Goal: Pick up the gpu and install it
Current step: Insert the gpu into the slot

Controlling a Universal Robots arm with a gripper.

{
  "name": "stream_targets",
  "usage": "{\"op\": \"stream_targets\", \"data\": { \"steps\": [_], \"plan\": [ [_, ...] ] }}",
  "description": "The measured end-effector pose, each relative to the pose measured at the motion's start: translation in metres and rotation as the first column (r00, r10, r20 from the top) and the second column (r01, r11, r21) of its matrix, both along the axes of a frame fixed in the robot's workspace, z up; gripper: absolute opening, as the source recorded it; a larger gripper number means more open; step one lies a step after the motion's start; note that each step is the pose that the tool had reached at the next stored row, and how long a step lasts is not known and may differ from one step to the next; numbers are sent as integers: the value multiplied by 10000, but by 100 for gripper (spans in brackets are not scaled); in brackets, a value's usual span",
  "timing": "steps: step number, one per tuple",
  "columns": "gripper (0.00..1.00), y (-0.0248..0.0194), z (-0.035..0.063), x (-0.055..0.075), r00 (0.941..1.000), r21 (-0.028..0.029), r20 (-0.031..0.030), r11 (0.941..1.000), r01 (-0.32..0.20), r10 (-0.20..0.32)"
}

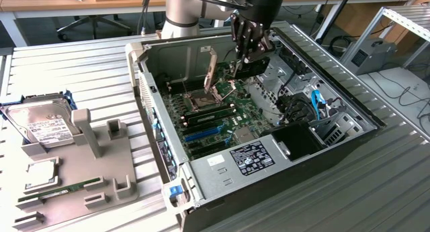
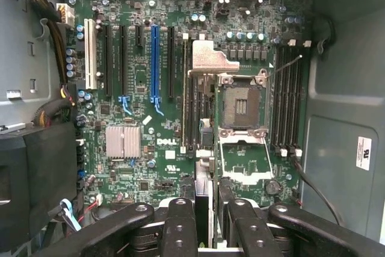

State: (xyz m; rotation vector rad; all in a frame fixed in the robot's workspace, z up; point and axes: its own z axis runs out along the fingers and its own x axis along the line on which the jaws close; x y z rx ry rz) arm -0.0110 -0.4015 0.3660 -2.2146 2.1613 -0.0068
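My gripper [image 1: 246, 57] hangs inside the open computer case [image 1: 269, 156], shut on the gpu [image 1: 255, 68], a dark card held on edge above the motherboard [image 1: 222, 116]. Its silvery bracket [image 1: 210, 71] points toward the exterior view's left. In the wrist view the gpu [image 2: 204, 179] runs edge-on away from my gripper [image 2: 207, 224], clamped between the black fingers [image 2: 180, 227]. The bracket [image 2: 207, 58] ends over the board between the expansion slots and the CPU socket [image 2: 240, 103]. The card floats clear of the board, not seated in any slot.
Black expansion slots and one blue slot [image 2: 154, 58] lie beside the held card. A black box [image 1: 302, 141] and cables fill the case's near right. On the exterior view's left, a grey fixture [image 1: 80, 181] holds a hard drive [image 1: 40, 124], a processor [image 1: 42, 174] and a green memory stick [image 1: 60, 189].
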Motion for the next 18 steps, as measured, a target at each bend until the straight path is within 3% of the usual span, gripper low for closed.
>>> {"op": "stream_targets", "data": {
  "steps": [18],
  "plan": [
    [26, -50, -23, -64, 10000, -2, 0, 10000, 0, 0]
  ]
}}
